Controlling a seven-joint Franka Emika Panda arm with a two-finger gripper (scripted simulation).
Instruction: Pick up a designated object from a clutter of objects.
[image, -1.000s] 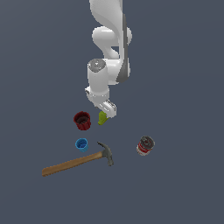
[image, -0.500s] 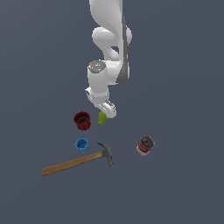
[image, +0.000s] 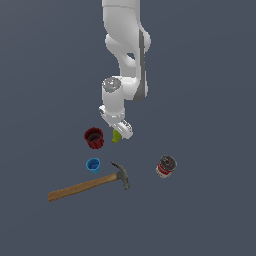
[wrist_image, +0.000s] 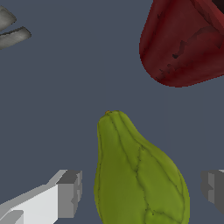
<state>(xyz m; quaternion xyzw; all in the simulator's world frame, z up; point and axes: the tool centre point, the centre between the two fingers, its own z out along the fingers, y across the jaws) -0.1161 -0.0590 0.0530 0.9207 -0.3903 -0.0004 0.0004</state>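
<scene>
Looking down through the wrist view, I have the pear (wrist_image: 139, 173) sitting squarely between the two fingertips of the gripper (wrist_image: 142, 192), with one pad (wrist_image: 69, 192) on one side and the other pad (wrist_image: 213, 189) on the far side, both standing clear of the fruit's skin, so the jaws are spread and nothing is pinched yet. What matters for my next move is how the fruit lies: its long axis runs away from the palm, the narrow stem end pointing out ahead and the fat belly nearest the camera, so the fingers straddle it across its width rather than along its length. That is the orientation I want, since closing should meet the rounded flanks. I judge the gap on the first pad's side looks smaller than on the other, so the fruit may be nudged sideways before both pads bear. In the exterior view the gripper (image: 121, 131) hangs low over the pear (image: 116, 136), which rests on the floor just beside the red cup (image: 93, 137), toward the exterior view's right of it; the cup is close but apart from the fruit. I cannot tell from either view how far the pads reach down the fruit's sides.
</scene>
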